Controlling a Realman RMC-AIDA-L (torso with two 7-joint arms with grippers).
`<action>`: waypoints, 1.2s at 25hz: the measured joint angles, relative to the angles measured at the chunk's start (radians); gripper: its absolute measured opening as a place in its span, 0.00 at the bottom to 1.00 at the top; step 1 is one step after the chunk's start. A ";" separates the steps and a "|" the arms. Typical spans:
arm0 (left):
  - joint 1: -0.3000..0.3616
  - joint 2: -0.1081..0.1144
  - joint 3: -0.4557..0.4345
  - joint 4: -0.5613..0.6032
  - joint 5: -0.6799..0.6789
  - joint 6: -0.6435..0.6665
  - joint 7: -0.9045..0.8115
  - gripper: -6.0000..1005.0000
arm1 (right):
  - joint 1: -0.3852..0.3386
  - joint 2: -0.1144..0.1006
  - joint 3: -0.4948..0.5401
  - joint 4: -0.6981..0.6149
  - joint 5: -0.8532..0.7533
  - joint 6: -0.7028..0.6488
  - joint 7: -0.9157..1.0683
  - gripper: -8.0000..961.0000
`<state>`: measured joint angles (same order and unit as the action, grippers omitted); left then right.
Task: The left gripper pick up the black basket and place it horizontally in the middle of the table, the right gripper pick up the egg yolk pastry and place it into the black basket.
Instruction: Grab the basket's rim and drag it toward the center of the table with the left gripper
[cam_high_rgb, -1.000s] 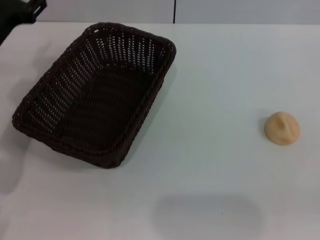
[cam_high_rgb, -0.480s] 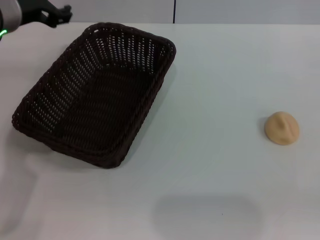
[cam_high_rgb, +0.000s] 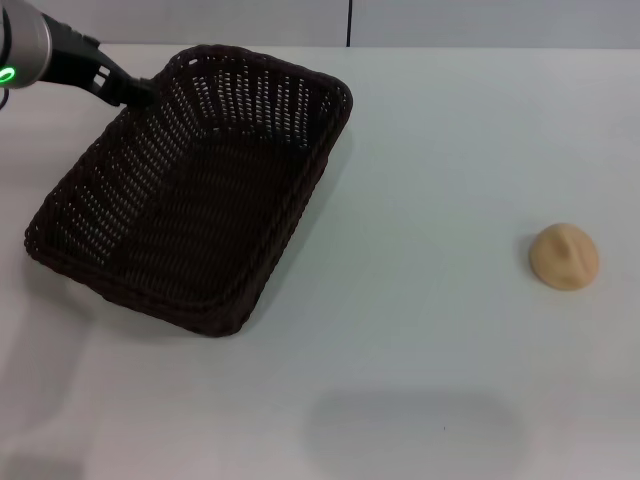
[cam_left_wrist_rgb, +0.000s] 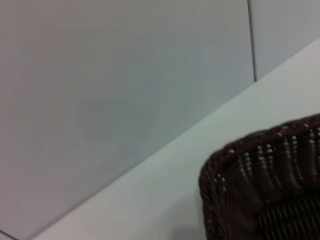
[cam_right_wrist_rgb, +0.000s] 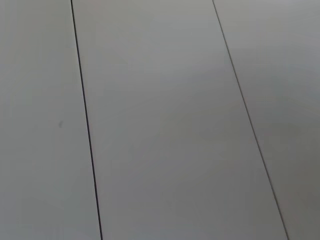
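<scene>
The black basket (cam_high_rgb: 190, 190) lies at an angle on the left part of the white table (cam_high_rgb: 420, 170). Its corner also shows in the left wrist view (cam_left_wrist_rgb: 265, 185). My left gripper (cam_high_rgb: 138, 92) reaches in from the far left and its tip is at the basket's far left rim. Dark fingers blend with the wicker there. The egg yolk pastry (cam_high_rgb: 564, 257) sits alone on the table at the right. The right gripper is out of view.
A grey panelled wall (cam_high_rgb: 480, 20) runs behind the table's far edge. The right wrist view shows only wall panels (cam_right_wrist_rgb: 160, 120). A faint shadow lies on the table near the front (cam_high_rgb: 410, 430).
My left arm has come in from the far left corner and moved down and right to the basket's far left rim. The basket and the pastry have not moved.
</scene>
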<state>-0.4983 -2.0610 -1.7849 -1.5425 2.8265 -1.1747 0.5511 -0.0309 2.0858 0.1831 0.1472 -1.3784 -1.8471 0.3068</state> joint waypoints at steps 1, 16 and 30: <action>-0.003 0.000 0.000 0.004 0.000 -0.005 -0.003 0.75 | 0.000 0.000 0.000 0.000 0.000 0.001 0.000 0.85; -0.112 0.002 -0.004 0.189 0.060 -0.062 -0.049 0.74 | -0.004 -0.001 -0.013 -0.003 -0.001 0.001 0.000 0.85; -0.145 0.002 -0.005 0.324 0.062 0.020 -0.044 0.68 | -0.006 -0.002 -0.025 -0.005 -0.001 0.004 0.000 0.85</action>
<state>-0.6429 -2.0585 -1.7899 -1.2184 2.8887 -1.1547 0.5076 -0.0368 2.0836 0.1581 0.1420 -1.3790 -1.8436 0.3068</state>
